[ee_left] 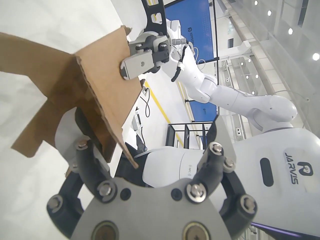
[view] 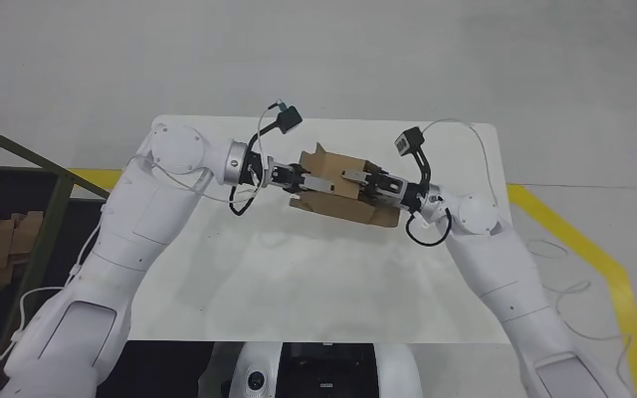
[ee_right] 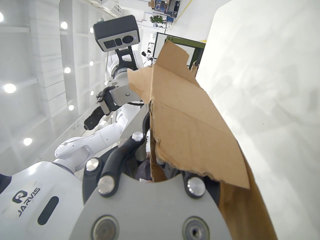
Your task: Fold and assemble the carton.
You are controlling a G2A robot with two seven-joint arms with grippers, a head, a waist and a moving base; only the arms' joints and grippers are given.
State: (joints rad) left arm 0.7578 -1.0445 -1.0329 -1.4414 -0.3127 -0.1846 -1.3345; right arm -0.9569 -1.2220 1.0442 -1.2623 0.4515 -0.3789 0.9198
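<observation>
Brown corrugated carton (view: 338, 206) looks half-folded and ragged-edged.

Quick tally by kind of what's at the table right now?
carton: 1
end effectors: 2 (left end effector, right end effector)
table: 1
Total: 4
</observation>
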